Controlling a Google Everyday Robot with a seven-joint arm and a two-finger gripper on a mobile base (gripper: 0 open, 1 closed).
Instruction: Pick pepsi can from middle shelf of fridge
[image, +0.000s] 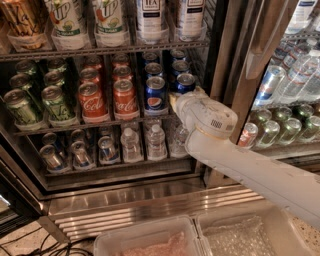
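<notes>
Inspector: Fridge (130, 197) presents stocked wire racks inside a steel frame. Middle shelf (65, 126) carries can rows: green cans (56, 102) at left, Coca-Cola cans (125, 97) in the centre, blue at right. The arm (260, 172) enters from lower right.

Operator: Position of the gripper?

Inspector: The gripper (178, 99) is at the shelf's right end, right at the pepsi can (185, 82), which heads the rightmost blue column. The wrist housing (207, 117) hides its tip, which is partly open and closing, so I cannot tell whether it touches the can.

Operator: Recommendation for the grasp?

Inspector: In my judgement, square the approach to the can's body and close only once the can sits centred. The neighbouring blue can (155, 94), logo outward, stands just beside it and could be knocked. Lift only enough to clear the shelf's front edge, since the rack above (100, 50) is close overhead, then withdraw straight out.
</notes>
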